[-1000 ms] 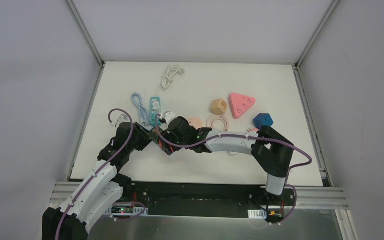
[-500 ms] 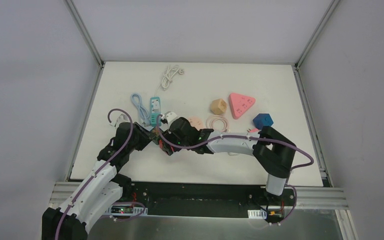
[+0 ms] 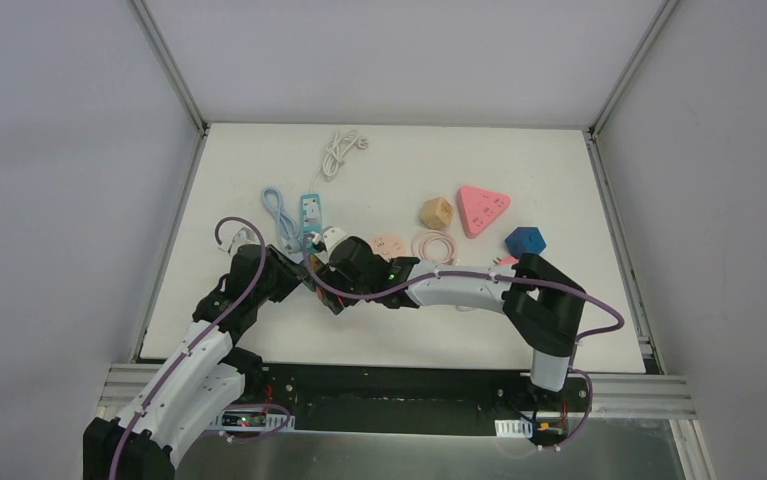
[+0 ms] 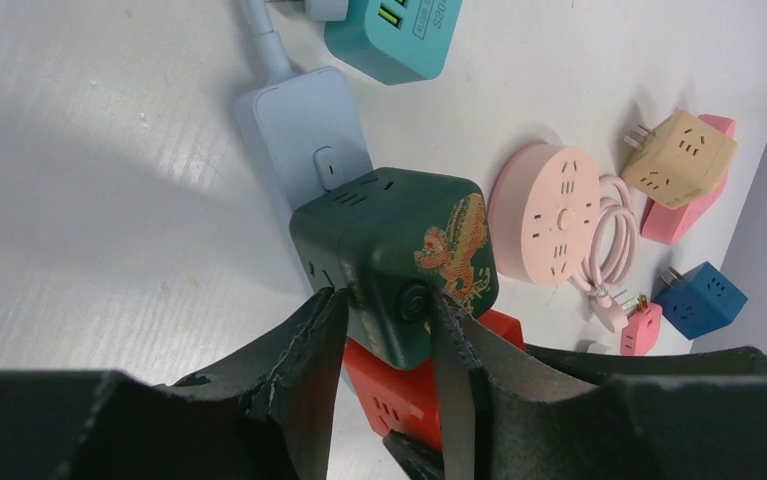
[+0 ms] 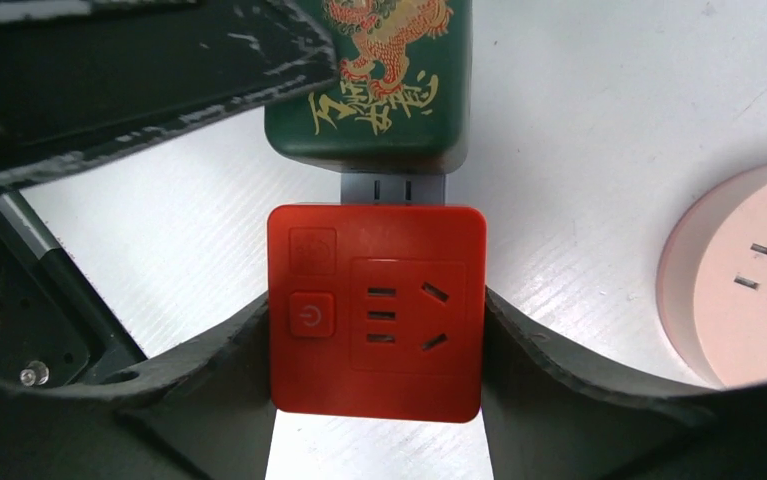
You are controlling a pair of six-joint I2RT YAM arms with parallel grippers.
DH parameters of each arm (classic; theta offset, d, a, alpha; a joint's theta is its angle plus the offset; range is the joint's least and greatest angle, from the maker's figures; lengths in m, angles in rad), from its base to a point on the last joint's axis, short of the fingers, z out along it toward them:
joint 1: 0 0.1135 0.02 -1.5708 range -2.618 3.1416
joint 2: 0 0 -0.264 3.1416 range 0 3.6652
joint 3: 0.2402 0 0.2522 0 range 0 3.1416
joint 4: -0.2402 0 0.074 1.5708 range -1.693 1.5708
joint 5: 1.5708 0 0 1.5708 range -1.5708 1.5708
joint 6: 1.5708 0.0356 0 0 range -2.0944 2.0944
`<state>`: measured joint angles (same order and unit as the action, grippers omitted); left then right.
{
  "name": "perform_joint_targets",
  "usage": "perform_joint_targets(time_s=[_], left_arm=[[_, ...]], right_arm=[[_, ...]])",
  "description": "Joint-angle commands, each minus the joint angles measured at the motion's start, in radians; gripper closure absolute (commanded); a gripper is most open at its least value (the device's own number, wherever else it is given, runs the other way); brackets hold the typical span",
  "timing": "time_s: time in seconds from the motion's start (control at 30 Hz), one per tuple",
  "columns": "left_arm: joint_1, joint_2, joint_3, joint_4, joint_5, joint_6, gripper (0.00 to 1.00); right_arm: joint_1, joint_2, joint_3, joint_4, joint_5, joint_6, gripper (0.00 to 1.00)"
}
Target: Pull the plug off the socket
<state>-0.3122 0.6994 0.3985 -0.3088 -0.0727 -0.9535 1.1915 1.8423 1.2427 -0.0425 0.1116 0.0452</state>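
Showing both claws clenched: left gripper point(image 4: 383, 305) grasps green dragon-printed socket cube point(image 4: 389, 245); right gripper point(image 5: 376, 335) grasps red plug point(image 5: 376, 310). Right wrist view alone reveals slots of grey power strip between red plug and cube at 12 o'clock. Left wrist view adds pink round socket point(image 4: 549, 215) at 3 o'clock. Top view: pair mostly covered, 9 o'clock from pink round socket.

On my left wrist feed, the plug point(image 4: 414, 385) sits at 6 o'clock of the cube socket point(image 4: 389, 250), both on the same grey power strip; the round strip point(image 4: 549, 215) lies at 3.
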Motion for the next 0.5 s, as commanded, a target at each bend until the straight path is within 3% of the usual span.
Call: perform_joint_targets(time_s=[0.0,0.27,0.47], left_arm=[[0.015,0.019,-0.041,-0.203,-0.072,0.070,0.64],[0.015,0.058,-0.046,-0.177,-0.071,0.074,0.64],[0.015,0.064,-0.048,-0.168,-0.094,0.076,0.65]], right_arm=[[-0.040,-0.124,-0.007,0.161,-0.096,0.049,1.00],[0.048,-0.009,0.123,-0.017,0.175,-0.113,1.00],[-0.058,-0.092,0.036,0.120,-0.086,0.013,1.00]])
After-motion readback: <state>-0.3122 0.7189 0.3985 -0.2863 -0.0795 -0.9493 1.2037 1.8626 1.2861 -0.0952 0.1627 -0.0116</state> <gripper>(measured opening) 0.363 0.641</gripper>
